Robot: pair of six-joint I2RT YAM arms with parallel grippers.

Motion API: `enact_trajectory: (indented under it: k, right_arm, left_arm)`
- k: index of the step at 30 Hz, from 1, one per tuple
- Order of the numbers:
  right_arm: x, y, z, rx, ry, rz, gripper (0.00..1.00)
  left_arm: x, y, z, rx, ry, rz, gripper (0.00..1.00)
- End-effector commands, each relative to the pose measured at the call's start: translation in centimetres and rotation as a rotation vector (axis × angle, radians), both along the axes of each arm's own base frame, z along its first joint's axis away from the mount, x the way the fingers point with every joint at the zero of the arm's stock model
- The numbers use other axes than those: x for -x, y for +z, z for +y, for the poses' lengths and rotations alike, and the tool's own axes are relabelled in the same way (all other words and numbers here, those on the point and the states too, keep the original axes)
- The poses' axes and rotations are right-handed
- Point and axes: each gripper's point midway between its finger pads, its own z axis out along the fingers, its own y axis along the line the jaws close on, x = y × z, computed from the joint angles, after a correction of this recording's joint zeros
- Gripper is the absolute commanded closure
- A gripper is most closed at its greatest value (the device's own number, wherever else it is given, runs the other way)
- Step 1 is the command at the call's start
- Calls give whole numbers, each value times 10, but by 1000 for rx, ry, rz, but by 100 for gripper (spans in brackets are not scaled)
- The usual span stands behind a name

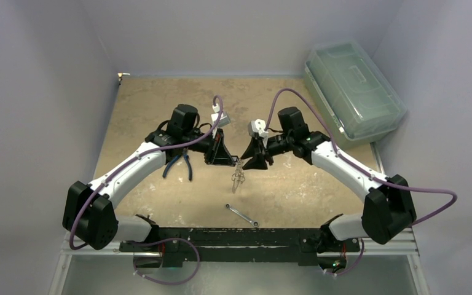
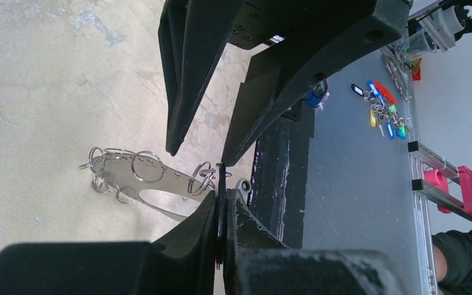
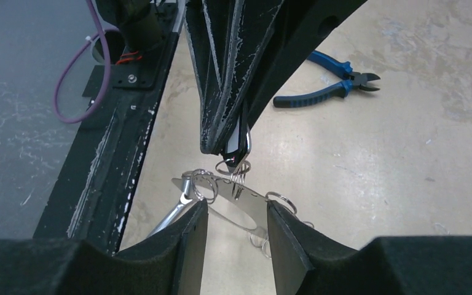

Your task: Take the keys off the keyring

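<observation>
One slim wrench lies nearest the arm bases, doesn't it?

Yes, flat on the table, near the middle. Just beyond it hang the keys, a small silvery cluster made up of a flat piece with an oval cutout and several little split rings.

What are they hanging from?

From the keyring, seen edge-on, white and dark. The left end effector has its fingers pressed together on it, above the middle of the table.

And the right end effector?

Partly spread, with one finger on each side of the flat piece. Whether either finger touches it I cannot tell.

Anything further off?

Blue-handled pliers lie on the table just left of the left end effector. A clear lidded bin sits at the far right, well apart from everything else.
</observation>
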Motion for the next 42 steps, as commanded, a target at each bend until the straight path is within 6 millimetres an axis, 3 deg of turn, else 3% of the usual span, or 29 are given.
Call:
enact_trajectory:
  k: [1, 17, 27, 42]
  right_arm:
    - [1, 10, 8, -60, 20, -21, 58]
    - [3, -4, 17, -88, 22, 33, 75]
    - [13, -1, 16, -108, 72, 40, 100]
    - [9, 2, 11, -53, 41, 21, 100]
  left_arm:
    - [-4, 26, -4, 64, -38, -67, 100]
    - [-2, 28, -6, 82, -45, -46, 100]
    - [-2, 29, -5, 78, -39, -53, 100]
    - [-11, 20, 0, -2, 11, -45, 100]
